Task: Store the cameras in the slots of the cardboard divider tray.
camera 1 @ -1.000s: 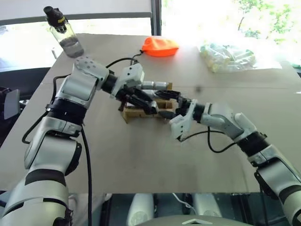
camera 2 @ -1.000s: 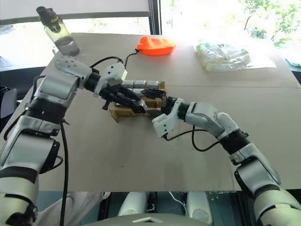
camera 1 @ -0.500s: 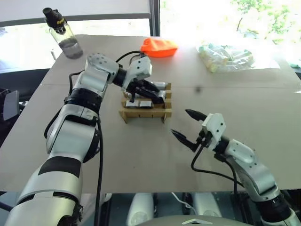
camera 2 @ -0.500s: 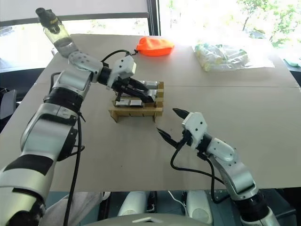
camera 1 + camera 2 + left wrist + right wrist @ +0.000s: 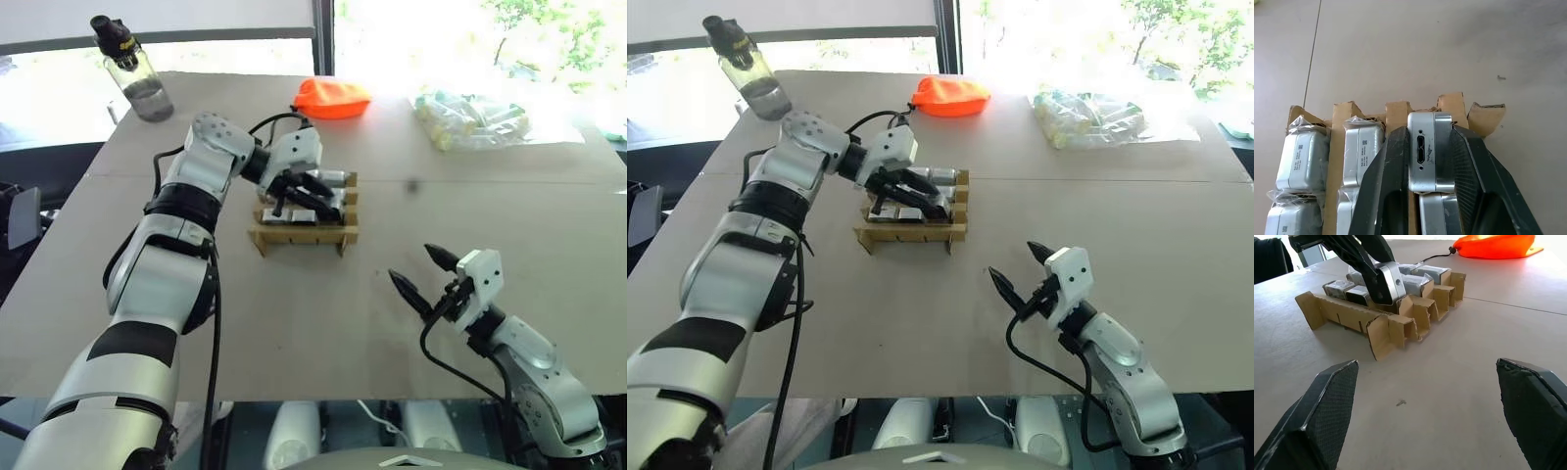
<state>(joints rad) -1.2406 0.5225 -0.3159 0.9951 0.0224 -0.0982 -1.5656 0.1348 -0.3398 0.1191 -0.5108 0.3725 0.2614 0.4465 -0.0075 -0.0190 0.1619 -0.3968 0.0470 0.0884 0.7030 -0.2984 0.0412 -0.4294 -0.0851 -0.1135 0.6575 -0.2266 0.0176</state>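
Bare table (image 5: 294, 323) between cardboard divider tray (image 5: 299, 235) and right hand (image 5: 423, 274).

- Tan table (image 5: 294, 313).
- Cardboard divider tray (image 5: 302, 235) mid-table.
- Far left: water bottle (image 5: 132, 70).
- Far centre: orange pouch (image 5: 332, 97).
- Far right: clear bag of tubes (image 5: 472, 117).

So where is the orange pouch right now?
In the left eye view the orange pouch lies at the table's far edge, beyond the cardboard divider tray, with the water bottle to its left and the clear bag of tubes to its right.
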